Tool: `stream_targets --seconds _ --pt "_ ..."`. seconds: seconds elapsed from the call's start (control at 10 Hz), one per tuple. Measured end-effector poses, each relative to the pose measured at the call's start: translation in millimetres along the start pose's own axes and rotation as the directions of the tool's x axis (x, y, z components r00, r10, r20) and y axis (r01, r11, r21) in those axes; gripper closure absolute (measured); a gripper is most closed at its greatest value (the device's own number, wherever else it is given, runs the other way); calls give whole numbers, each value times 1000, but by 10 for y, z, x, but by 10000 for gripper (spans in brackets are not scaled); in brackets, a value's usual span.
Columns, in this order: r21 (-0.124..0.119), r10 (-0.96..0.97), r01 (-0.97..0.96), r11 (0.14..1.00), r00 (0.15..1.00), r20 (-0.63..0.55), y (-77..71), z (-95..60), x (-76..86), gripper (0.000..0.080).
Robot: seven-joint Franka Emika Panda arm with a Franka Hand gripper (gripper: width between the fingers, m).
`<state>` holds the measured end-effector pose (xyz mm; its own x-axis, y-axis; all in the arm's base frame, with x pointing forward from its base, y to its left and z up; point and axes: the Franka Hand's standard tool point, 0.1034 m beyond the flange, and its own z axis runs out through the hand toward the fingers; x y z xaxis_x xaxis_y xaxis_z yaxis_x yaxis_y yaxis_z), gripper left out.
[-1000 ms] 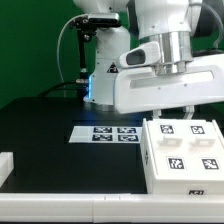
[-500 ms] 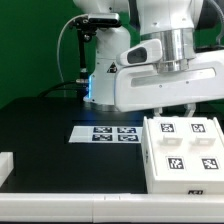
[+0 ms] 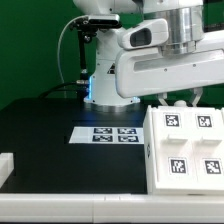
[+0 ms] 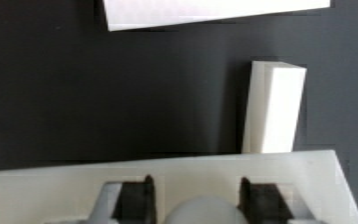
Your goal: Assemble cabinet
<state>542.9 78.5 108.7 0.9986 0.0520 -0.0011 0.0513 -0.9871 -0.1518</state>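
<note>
My claw (image 3: 185, 100) is clenched on the cabinet box (image 3: 186, 150) (its round knob) near the front edge of the tabletop (image 3: 50, 150); a loose panel (image 3: 4, 166) lies well apart along that edge.

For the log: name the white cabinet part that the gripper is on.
The large tagged box at the exterior view's right: the gripper clamps its round knob. The small white piece lies far off.

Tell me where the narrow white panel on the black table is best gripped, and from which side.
Probably at mid-length of the narrow white panel, coming down from above with the gripper closing across its short width. It is long and slim, lies on the table, and bare table shows along both long sides, leaving room to close.
</note>
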Motion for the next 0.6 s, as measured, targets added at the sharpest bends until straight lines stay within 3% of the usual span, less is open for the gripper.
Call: stream_targets --seconds 0.3,0.5,0.6 --pt "-1 4 -4 1000 1000 14 26 -6 -51 580" --pt "1 5 -5 1000 999 43 27 -147 -110 580" --pt "5 8 -8 1000 998 56 39 -214 -47 580"
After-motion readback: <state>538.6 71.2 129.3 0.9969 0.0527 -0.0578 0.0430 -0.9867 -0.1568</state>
